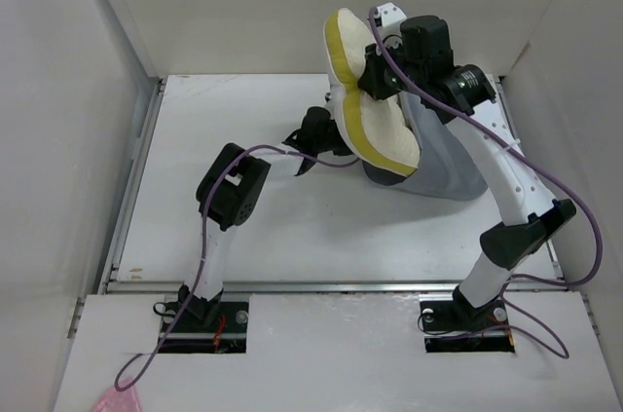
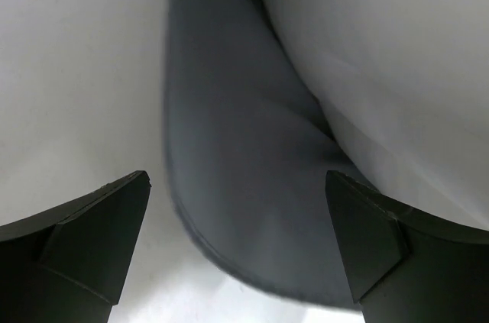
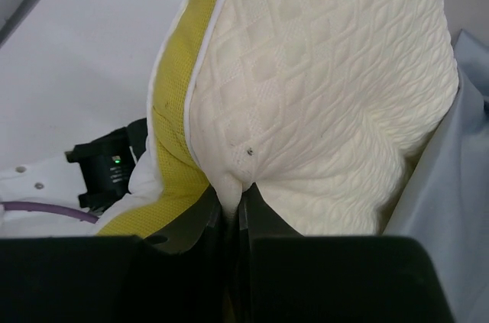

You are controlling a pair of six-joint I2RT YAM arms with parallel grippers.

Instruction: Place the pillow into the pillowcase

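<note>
The pillow (image 1: 370,100), cream-white with a yellow edge, hangs folded in the air at the back of the table. My right gripper (image 1: 373,79) is shut on a pinch of its cream fabric; in the right wrist view the gripper (image 3: 237,201) pinches the pillow (image 3: 321,86). The grey pillowcase (image 1: 450,164) lies crumpled under and right of the pillow. My left gripper (image 1: 319,130) is open at the pillowcase's left edge. In the left wrist view the gripper (image 2: 237,208) stands open over the grey pillowcase (image 2: 244,155), its fingers apart on either side of the fabric edge.
White walls close the table on the left, back and right. A metal rail (image 1: 331,285) runs along the table's near edge. Purple cables (image 1: 526,178) trail along both arms. The left arm's elbow (image 1: 234,186) sits over the table's left middle.
</note>
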